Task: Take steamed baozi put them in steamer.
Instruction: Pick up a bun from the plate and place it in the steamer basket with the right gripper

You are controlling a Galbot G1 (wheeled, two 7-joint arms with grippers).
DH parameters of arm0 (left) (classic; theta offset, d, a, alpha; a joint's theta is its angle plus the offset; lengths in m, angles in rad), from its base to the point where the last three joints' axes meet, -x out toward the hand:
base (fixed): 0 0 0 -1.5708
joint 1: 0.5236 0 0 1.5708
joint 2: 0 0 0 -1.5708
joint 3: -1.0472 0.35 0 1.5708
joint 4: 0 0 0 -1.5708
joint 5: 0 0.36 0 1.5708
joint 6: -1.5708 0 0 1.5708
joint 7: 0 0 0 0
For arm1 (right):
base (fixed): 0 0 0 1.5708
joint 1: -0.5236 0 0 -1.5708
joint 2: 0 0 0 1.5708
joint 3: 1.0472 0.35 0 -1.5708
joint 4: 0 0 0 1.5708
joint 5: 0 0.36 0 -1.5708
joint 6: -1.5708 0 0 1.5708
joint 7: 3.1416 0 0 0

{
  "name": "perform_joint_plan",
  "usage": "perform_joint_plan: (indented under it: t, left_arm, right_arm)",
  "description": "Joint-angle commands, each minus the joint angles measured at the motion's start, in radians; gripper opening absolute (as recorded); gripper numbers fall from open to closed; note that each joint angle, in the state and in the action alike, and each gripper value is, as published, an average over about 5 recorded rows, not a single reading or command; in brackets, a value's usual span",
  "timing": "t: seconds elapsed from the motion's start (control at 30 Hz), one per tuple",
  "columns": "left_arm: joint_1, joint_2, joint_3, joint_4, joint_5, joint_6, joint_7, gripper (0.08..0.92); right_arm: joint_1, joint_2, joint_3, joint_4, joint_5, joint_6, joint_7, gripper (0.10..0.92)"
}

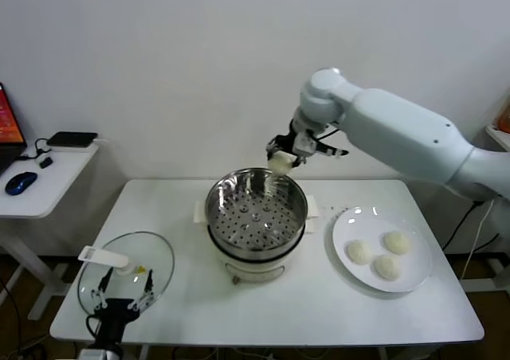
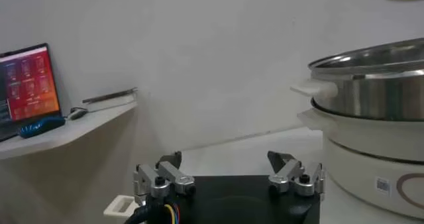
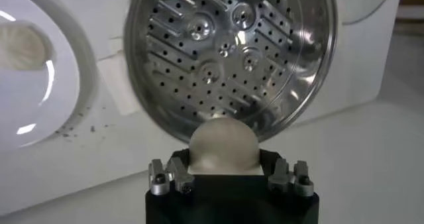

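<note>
Held baozi point(image 3: 222, 144) lower half hidden behind right gripper point(image 3: 228, 176) body; fingertip contact not visible. Steamer point(image 2: 371, 106) cut off by frame edge in left wrist view. Left gripper point(image 1: 121, 291), near the steamer's front left, arm cut off below

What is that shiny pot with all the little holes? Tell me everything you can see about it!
The steamer is a round, shiny metal pot. Its flat floor is full of small holes and slots, with nothing lying on it yet. It sits upright on a white cooker base with side handles, in the middle of the white table. Its lid is off, so the top is open. The right tool holds a baozi above its far rim, not touching it.
</note>
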Motion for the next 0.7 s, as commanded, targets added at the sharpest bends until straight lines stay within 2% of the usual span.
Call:
perform_joint_plan:
  t: [0.03, 0.27, 0.7]
  left_arm:
    - [-0.005, -0.001, 0.0, 0.003, 0.0, 0.002, 0.001, 0.823]
    - [-0.012, 0.003, -0.006, 0.009, -0.003, 0.003, 0.001, 0.823]
    - [-0.008, 0.005, -0.009, 0.021, -0.005, -0.004, 0.002, 0.823]
  right_arm:
    - [-0.08, 0.157, 0.021, -0.103, -0.15, 0.047, 0.005, 0.682]
    - [-0.14, 0.181, 0.06, -0.183, -0.251, 0.074, 0.01, 0.687]
    - [-0.204, 0.202, 0.088, -0.242, -0.308, 0.087, 0.016, 0.687]
